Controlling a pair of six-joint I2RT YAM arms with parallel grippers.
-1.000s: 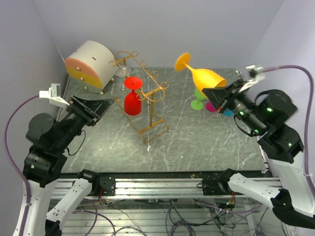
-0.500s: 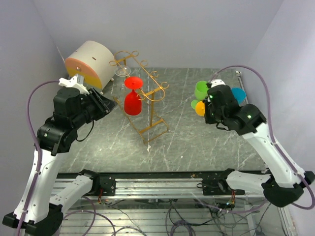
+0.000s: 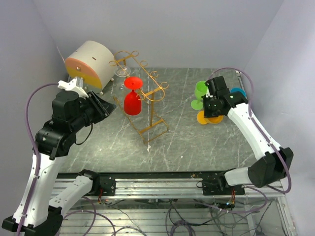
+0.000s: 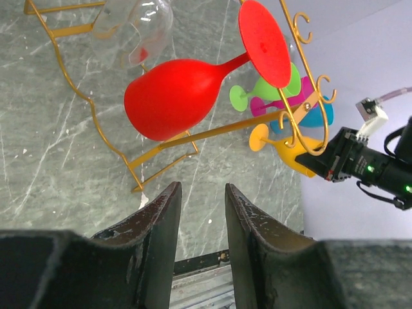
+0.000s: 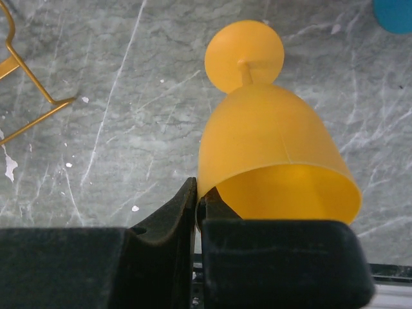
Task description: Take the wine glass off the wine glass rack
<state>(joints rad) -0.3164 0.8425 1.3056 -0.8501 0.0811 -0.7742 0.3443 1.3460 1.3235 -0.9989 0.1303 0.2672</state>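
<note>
Rim of orange wine glass [image 5: 270, 148] pinched in right gripper [image 5: 197, 196].

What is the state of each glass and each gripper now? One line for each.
red wine glass: hangs upside down on the wine glass rack, ungripped
clear glass: hangs on the same rack
orange wine glass: tilted, off the rack, rim pinched by the right gripper
green glass: stands upright, free
left gripper: open, empty
right gripper: shut on the orange wine glass
</note>
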